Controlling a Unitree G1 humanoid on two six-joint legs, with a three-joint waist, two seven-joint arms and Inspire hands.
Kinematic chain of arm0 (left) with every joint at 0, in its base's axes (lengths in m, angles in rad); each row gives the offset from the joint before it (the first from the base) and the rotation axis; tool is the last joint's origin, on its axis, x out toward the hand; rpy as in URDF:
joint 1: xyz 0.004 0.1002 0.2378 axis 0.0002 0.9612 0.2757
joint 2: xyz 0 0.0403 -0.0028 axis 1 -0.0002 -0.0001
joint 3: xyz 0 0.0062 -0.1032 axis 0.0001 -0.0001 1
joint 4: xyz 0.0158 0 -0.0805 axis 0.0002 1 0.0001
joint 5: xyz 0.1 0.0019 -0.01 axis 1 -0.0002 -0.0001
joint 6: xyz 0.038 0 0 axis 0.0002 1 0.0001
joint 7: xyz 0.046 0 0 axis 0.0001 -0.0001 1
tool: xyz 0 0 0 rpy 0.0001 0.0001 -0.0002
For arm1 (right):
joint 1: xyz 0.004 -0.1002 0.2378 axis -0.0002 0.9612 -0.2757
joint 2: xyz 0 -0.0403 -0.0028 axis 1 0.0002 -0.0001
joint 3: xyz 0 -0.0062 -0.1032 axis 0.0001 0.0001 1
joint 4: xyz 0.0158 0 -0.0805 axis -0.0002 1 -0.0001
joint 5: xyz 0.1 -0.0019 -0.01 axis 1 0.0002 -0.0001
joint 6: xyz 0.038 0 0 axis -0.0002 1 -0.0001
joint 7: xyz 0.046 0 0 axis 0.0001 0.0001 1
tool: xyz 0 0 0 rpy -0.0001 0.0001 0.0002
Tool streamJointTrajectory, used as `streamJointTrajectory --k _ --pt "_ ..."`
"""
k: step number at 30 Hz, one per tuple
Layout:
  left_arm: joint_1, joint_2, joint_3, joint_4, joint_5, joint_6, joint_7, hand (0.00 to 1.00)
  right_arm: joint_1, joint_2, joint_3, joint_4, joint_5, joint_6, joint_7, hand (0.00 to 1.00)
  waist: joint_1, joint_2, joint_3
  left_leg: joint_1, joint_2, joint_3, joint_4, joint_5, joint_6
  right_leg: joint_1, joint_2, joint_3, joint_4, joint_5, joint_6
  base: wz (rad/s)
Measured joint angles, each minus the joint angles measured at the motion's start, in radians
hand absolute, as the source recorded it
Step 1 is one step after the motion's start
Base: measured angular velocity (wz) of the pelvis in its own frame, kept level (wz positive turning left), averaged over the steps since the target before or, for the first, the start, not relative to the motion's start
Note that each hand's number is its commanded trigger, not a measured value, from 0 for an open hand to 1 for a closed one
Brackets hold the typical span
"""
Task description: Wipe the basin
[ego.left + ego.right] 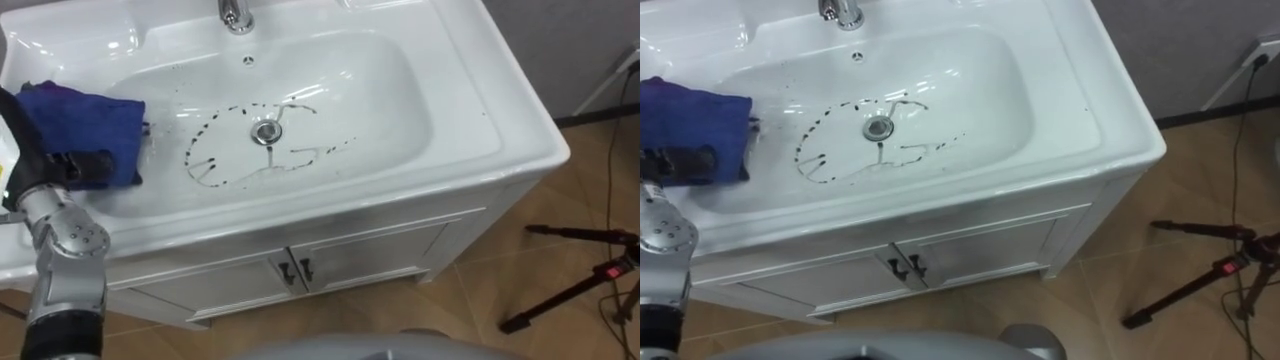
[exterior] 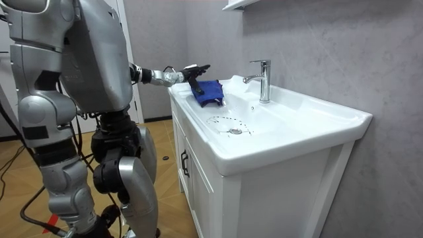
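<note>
A white basin (image 1: 400, 90) is set in a vanity top, with a drain (image 1: 266, 131) in the middle of the bowl. A ring of dark marks (image 1: 205, 150) runs round the drain. A blue cloth (image 1: 85, 120) hangs over the bowl's left slope. My left hand (image 1: 85, 167) is at the basin's left rim, its dark fingers stretched out over the cloth. In the room view the left hand (image 2: 192, 71) reaches over the vanity's far end with the blue cloth (image 2: 208, 92) hanging under it. I stand in front of the vanity.
A chrome faucet (image 1: 235, 15) rises at the back of the basin. Below the top are cabinet doors (image 1: 295, 270) with small handles. A dark tripod (image 1: 590, 270) lies across the wooden floor to the right.
</note>
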Motion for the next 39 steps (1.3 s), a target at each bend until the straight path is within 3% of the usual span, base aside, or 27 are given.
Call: streamJointTrajectory --k 7,12,18,26,27,28,30,32,34,37,39 --pt "-0.005 0.0 -0.007 0.052 -0.009 0.002 -0.052 0.0 -0.009 0.0 0.001 -0.003 0.001 0.0 -0.002 0.0 -0.006 -0.012 0.0047 0.004 0.0 -0.002 0.005 0.0 0.0 0.013 -0.003 -0.008 -0.003 0.0 0.0 0.03" --pt "-0.045 0.0 -0.006 0.102 -0.008 -0.002 -0.082 0.0 -0.009 0.0 0.001 -0.002 -0.002 0.0 -0.002 0.0 0.002 -0.018 0.0077 0.01 0.0 0.002 0.005 0.0 0.001 0.012 -0.002 -0.003 0.001 0.0 0.0 0.0" --pt "-0.061 0.0 0.001 0.126 0.0 0.003 -0.12 0.0 -0.009 0.0 0.0 -0.008 -0.003 0.023 -0.002 0.0 0.018 -0.008 -0.0034 0.01 0.001 0.02 -0.001 -0.004 0.005 -0.003 -0.001 0.004 0.014 0.0 0.0 -0.06" --pt "-0.085 0.001 0.004 0.148 -0.003 0.015 -0.145 0.0 -0.008 -0.001 0.0 -0.007 0.002 0.036 -0.002 0.0 0.027 -0.009 -0.0034 0.013 0.001 0.027 -0.001 -0.004 0.005 -0.007 -0.001 0.008 0.021 0.0 0.0 -0.02" --pt "-0.092 0.001 0.008 0.152 0.006 0.021 -0.149 0.19 -0.009 -0.001 -0.001 -0.006 0.001 0.039 -0.001 0.0 0.028 -0.009 -0.0039 0.013 0.001 0.033 -0.001 -0.004 0.005 -0.012 0.0 0.013 0.028 -0.001 0.0 -0.11" --pt "-0.094 0.001 0.011 0.154 0.012 0.025 -0.151 0.24 -0.009 -0.001 -0.002 -0.006 0.0 0.042 -0.001 0.0 0.03 -0.01 -0.0043 0.013 0.001 0.038 -0.002 -0.004 0.005 -0.016 0.0 0.017 0.032 -0.001 0.0 -0.17" --pt "-0.095 0.001 0.031 0.155 0.04 0.037 -0.168 0.54 -0.008 -0.001 -0.002 -0.006 0.0 0.045 -0.001 0.0 0.031 -0.011 -0.0049 0.015 0.003 0.047 -0.002 -0.004 0.005 -0.02 0.003 0.025 0.034 0.0 -0.002 -0.13" --pt "-0.097 0.001 0.037 0.155 0.063 0.048 -0.175 1.0 -0.007 -0.001 -0.003 -0.008 0.0 0.053 0.001 0.0 0.028 -0.013 -0.0071 0.015 0.003 0.047 -0.001 -0.004 0.005 -0.02 0.003 0.025 0.034 0.0 -0.002 -0.02" --pt "-0.103 0.005 0.046 0.155 0.091 0.056 -0.176 1.0 -0.004 -0.001 -0.004 -0.008 0.0 0.071 0.002 0.0 0.028 -0.016 -0.009 0.016 0.004 0.047 0.0 -0.004 0.005 -0.019 0.003 0.025 0.034 0.001 -0.003 0.0" --pt "-0.127 0.034 0.073 0.155 0.129 0.077 -0.193 1.0 0.01 -0.001 -0.005 -0.015 -0.008 0.087 0.003 0.0 0.027 -0.017 -0.0116 0.019 0.004 0.047 0.002 -0.004 0.005 -0.013 0.003 0.025 0.034 0.001 -0.003 0.0" --pt "-0.137 0.073 0.069 0.166 0.13 0.091 -0.231 1.0 0.017 -0.001 -0.006 -0.042 -0.012 0.101 0.002 0.0 0.025 -0.017 -0.0113 0.026 0.004 0.048 0.001 -0.004 0.005 -0.007 0.003 0.025 0.034 0.001 -0.003 0.0"
